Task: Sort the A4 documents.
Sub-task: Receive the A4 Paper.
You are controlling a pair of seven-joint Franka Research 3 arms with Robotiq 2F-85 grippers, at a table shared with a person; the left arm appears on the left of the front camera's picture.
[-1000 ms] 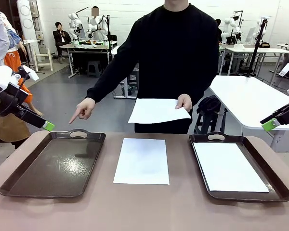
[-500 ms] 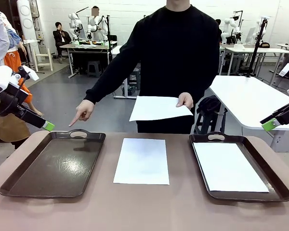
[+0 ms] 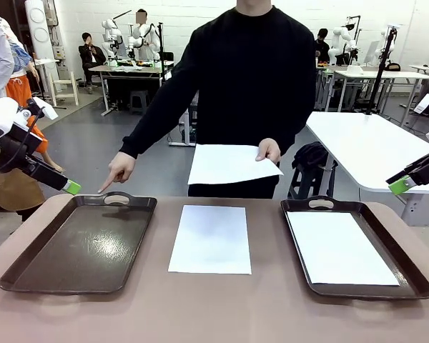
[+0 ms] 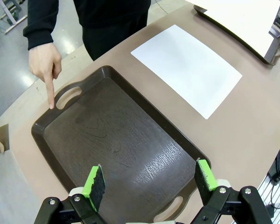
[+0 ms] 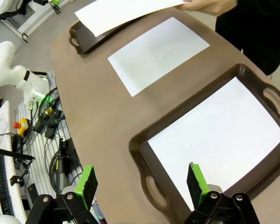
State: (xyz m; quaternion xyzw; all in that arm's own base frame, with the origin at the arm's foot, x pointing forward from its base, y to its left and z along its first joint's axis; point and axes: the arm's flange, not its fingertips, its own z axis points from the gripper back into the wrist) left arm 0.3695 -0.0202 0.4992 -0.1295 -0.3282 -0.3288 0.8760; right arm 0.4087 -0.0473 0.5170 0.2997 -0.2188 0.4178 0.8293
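Three thin white rectangular sheets and two dark brown handled trays were logged on or above the matte brown table (image 3: 214, 307).

Front view:
- The left tray (image 3: 79, 243) had a glossy floor, rounded corners and an oval handle cut-out.
- The right tray (image 3: 354, 246) held one flat sheet, the tray sheet (image 3: 339, 248).
- The middle sheet (image 3: 211, 239) lay flat on the tabletop between the trays, touching neither.
- The held sheet (image 3: 229, 164) was pinched at one corner by the person's holding hand (image 3: 268, 150) and hung above the table's far edge.
- The pointing hand (image 3: 119, 169) aimed its index finger down at the left tray's far handle.
- The left gripper (image 3: 70, 187) and right gripper (image 3: 399, 184) each showed a green pad tip at the picture's sides, off the table.

Left wrist view:
- The left gripper (image 4: 149, 169) had its jaws wide apart, holding nothing, above the left tray (image 4: 116, 140).
- The tray floor showed a faint wood grain under the gloss.
- The pointing hand (image 4: 45, 63) had its fingertip just beside the handle cut-out.
- The middle sheet (image 4: 186, 70) lay beside the tray.

Right wrist view:
- The right gripper (image 5: 140, 179) had its jaws spread and gripped nothing, above the right tray (image 5: 140, 144).
- The tray sheet (image 5: 219, 140) covered most of that tray's floor.
- The middle sheet (image 5: 158, 51) lay beyond it and the held sheet (image 5: 126, 11) hung in the air.
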